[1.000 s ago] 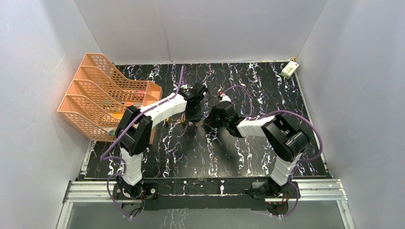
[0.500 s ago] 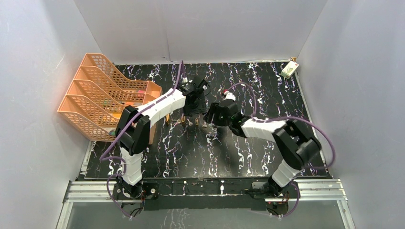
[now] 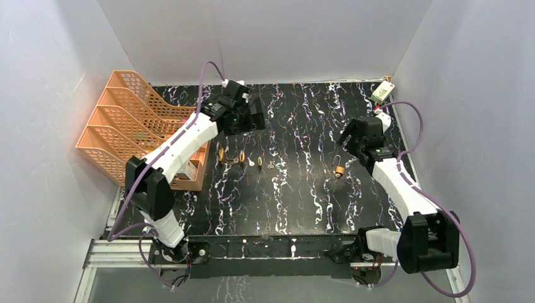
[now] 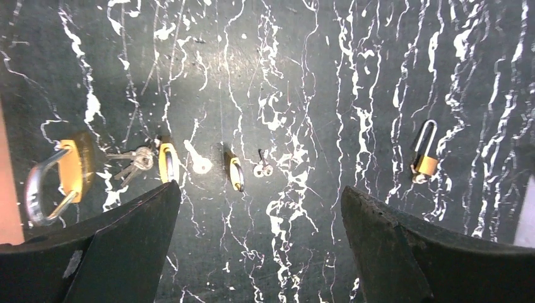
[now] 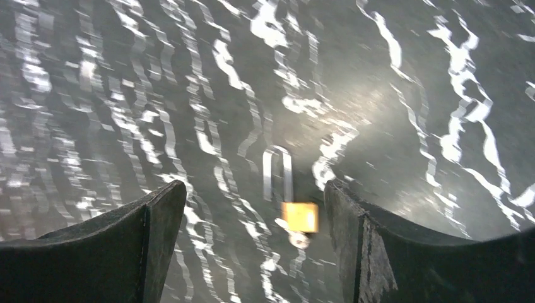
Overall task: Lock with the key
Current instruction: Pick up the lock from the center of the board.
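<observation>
small padlock (image 3: 339,169): lies flat on the black marbled table (image 3: 303,208), right of the middle and about halfway between the near and far edges. It has a brass body and a long silver shackle pointing toward the far edge.
key (image 4: 416,178): a small silvery piece sits at the base of the brass body, on the near side. It is too small and blurred to read further.
shackle seating: cannot tell.
right gripper (image 5: 253,186): raised above the table just beyond the small padlock, toward the far right. Jaws stand wide apart with nothing between them and touch nothing.
left gripper (image 4: 260,189): raised over the far left part of the table. Jaws stand wide apart and empty.
row left of the middle: from the left edge inward lie a large padlock (image 4: 60,180), a key bunch (image 4: 132,163), a second padlock (image 4: 167,163), a silver key (image 4: 197,161), a third padlock (image 4: 235,172) and a tiny key (image 4: 260,167), all well apart from the small padlock.
orange trays (image 3: 126,126): stacked at the table's left edge.
white box (image 3: 382,93): at the far right corner.
</observation>
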`<state>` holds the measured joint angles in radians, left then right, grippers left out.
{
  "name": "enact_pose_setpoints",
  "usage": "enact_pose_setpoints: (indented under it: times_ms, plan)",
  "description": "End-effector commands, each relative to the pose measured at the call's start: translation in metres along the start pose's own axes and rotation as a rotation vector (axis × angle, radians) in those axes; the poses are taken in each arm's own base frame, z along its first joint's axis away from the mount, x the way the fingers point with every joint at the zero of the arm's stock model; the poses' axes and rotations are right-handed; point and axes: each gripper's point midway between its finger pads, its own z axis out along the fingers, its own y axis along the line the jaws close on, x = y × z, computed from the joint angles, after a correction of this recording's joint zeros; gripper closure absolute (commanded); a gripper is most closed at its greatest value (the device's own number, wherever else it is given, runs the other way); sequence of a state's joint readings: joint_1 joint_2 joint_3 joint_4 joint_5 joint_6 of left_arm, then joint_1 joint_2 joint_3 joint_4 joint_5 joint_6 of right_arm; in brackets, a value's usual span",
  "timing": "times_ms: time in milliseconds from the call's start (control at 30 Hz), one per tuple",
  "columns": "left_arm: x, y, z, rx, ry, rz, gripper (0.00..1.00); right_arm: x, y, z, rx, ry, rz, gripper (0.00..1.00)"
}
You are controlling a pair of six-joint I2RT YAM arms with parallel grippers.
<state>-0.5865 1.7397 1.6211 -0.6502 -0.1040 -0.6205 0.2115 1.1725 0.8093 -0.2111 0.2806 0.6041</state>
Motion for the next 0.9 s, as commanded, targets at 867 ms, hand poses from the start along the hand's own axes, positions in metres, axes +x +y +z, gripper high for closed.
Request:
enact_pose_setpoints:
  times_ms: [867]
  plan:
    - [0.009,0.023,-0.022,0.114,0.051,0.017,0.02,0.103,-0.062,0.036,0.138,0.454,-0.187,0.42]
